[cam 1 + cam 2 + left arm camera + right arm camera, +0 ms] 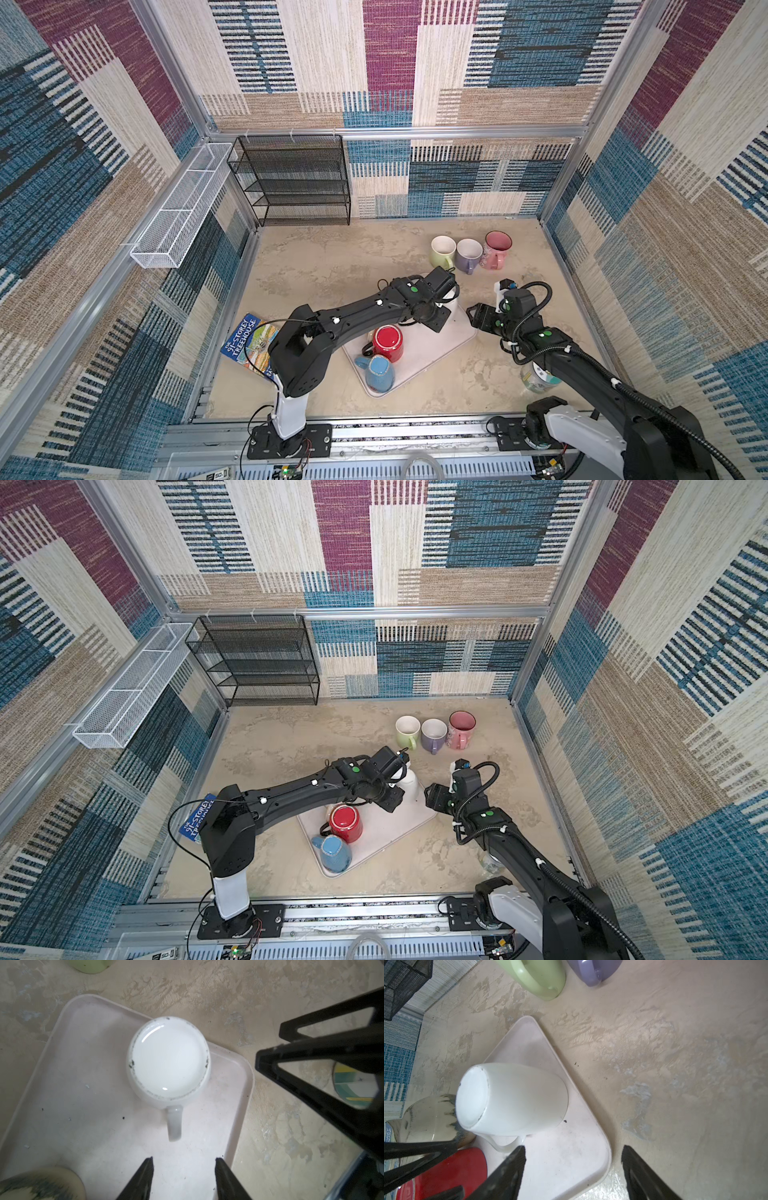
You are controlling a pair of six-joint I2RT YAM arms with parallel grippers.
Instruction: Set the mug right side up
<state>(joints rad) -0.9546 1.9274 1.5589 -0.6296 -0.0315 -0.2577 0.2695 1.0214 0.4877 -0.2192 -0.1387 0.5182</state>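
On the tabletop [270, 991] tray [83, 1053], the white mug [168, 1059] stands base-up, handle toward my nearer, released, empty left pincer [184, 1159].

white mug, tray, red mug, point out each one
white mug [168, 1059]: left wrist view, on its upturned base
tray [79, 1088]: left wrist view, on its bare floor
red mug [388, 338]: in a top view, on its top face

Glossy glazed white mug [168, 1057]; matt, smooth pale tray [72, 1064], perhaps plastic; rough, mottled tabletop [270, 1126].
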